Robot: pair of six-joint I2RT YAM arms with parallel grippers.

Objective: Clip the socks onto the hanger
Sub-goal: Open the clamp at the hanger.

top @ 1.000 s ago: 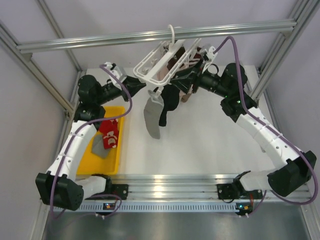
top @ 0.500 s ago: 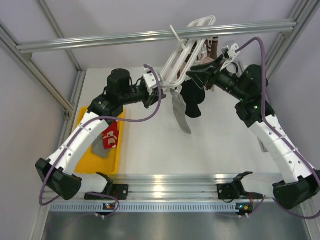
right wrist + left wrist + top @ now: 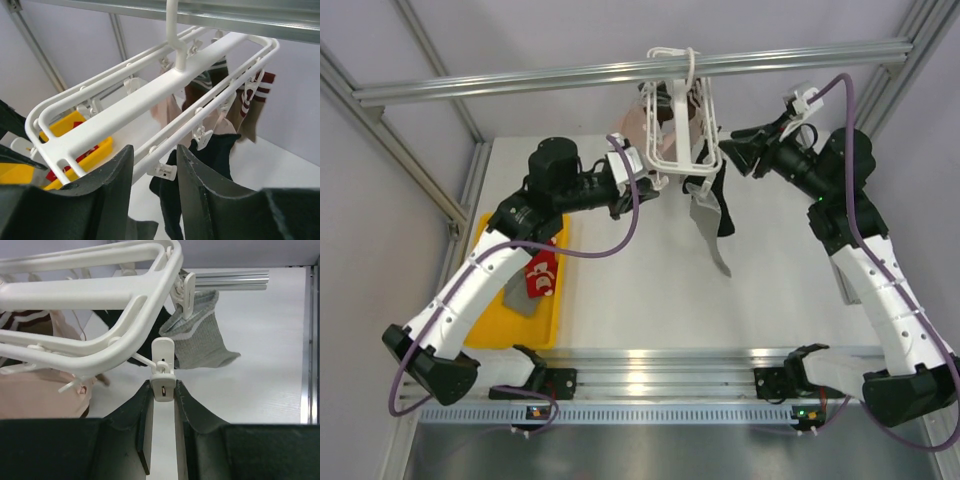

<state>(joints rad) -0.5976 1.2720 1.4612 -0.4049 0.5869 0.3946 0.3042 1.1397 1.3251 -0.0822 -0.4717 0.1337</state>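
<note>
**Hanger on the far rail, one grey sock pegged**

The hanger (image 3: 677, 112) hung by its hook from the rail (image 3: 520, 80) over the far edge of the bench (image 3: 770, 300). A pegged grey sock (image 3: 713, 232) dangled from it, beside a black sock (image 3: 720, 205) and a pink sock (image 3: 40, 395). The left gripper (image 3: 163, 390) was closed on a clip peg (image 3: 163, 371) under the frame. The right gripper (image 3: 154, 155) stood near the frame, jaws apart, holding nothing. By the bench's left edge, the yellow tray (image 3: 490, 330) contained a red sock (image 3: 542, 276) and a loose grey sock (image 3: 518, 296).
</note>
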